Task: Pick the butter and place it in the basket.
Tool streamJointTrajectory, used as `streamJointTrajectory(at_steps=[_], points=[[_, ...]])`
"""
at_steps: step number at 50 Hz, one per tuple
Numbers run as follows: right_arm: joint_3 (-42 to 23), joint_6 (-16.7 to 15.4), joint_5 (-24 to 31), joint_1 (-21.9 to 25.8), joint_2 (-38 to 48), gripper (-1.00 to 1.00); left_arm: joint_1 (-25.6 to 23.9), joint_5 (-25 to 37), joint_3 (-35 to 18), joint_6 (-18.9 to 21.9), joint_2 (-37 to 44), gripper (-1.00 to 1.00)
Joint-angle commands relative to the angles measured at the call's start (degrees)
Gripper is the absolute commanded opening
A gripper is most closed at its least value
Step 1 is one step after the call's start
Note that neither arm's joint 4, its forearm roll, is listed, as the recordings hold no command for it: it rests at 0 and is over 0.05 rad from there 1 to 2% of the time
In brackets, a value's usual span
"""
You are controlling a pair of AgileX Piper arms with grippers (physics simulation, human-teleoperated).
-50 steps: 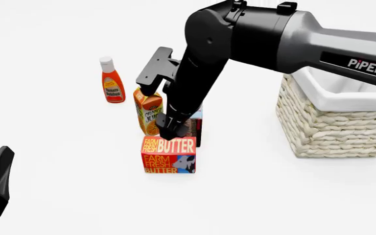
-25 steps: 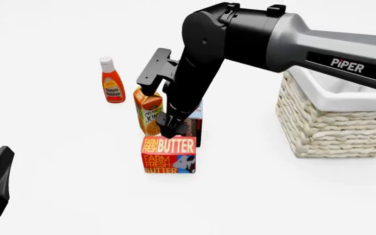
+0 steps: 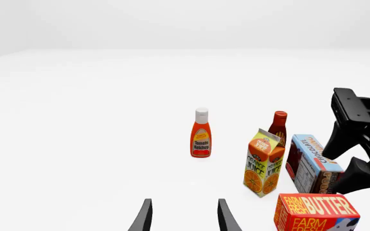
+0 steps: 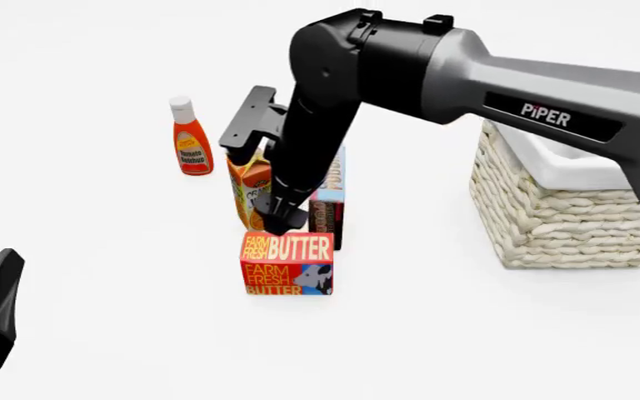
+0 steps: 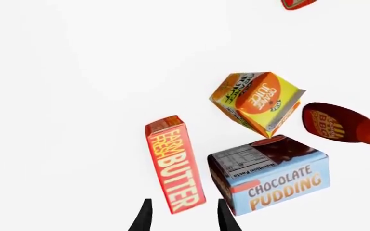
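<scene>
The butter stood on the table, nearest of the grocery cluster, with the basket well apart to its right. The right gripper hung directly above the carton, its jaws open and straddling the narrow top, presumably aligned for a top-down grip. The left gripper waited idle at the near left, jaws also apart.

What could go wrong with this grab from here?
The right claw straddles the top of the butter with the chocolate pudding box right beside one finger; closing or coming lower may catch or topple it. The orange juice carton stands close behind, under the arm, and could be knocked over. The basket wall is tall, so a low carry might hit it.
</scene>
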Motion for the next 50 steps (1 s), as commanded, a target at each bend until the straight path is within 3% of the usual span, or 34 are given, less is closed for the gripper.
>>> streamJointTrajectory(at_steps=[1, 50], points=[[-2.5, -0.6, 0.9, 0.0, 2.3, 1.00, 0.0, 0.0, 0.0, 0.0, 0.0, 1.00], [-7.3, -1.7, 2.5, -0.2, 7.8, 1.00, 0.0, 0.0, 0.0, 0.0, 0.0, 1.00]])
